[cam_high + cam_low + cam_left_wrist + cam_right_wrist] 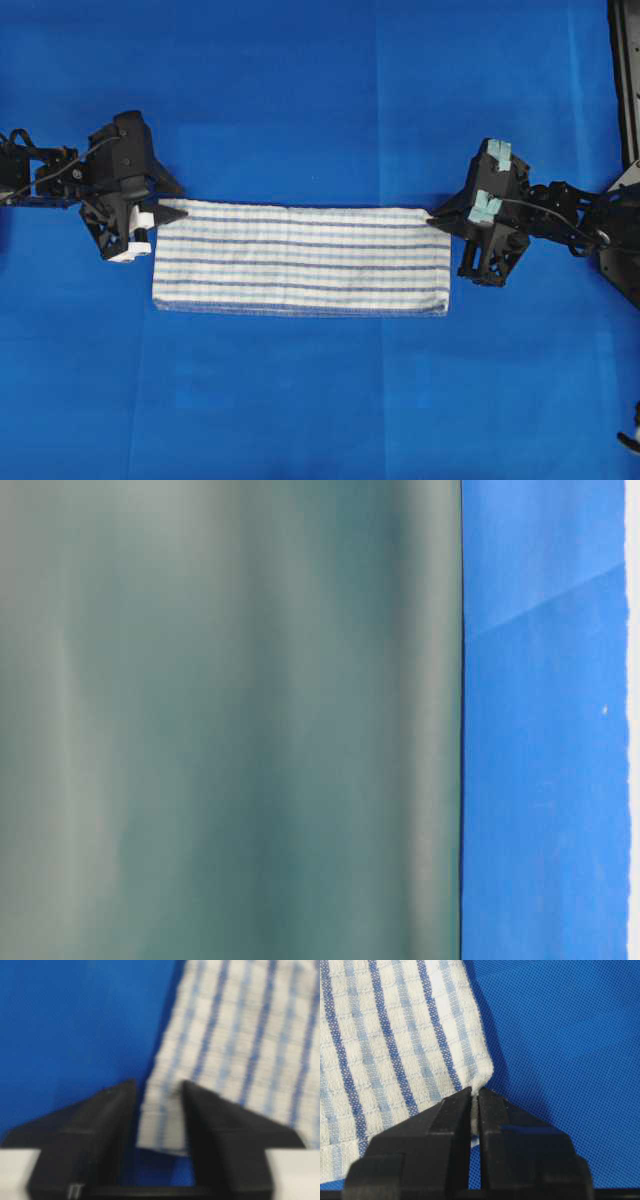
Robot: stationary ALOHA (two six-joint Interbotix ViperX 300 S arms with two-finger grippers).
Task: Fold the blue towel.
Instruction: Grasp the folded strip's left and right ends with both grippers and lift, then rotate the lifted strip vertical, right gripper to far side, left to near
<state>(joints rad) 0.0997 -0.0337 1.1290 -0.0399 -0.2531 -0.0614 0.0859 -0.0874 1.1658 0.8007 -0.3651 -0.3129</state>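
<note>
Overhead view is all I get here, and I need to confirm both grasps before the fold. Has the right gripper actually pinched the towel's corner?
Observer: Yes. In the right wrist view the right gripper has its jaws pressed together on the corner of the blue towel.
Operator: And the left one?
Observer: The left gripper straddles its corner, but a gap shows beside the cloth; not pinched yet.
Operator: Does the table-level camera help?
Observer: No. A blurred grey-green surface blocks most of it; only the blue table covering shows.
</note>
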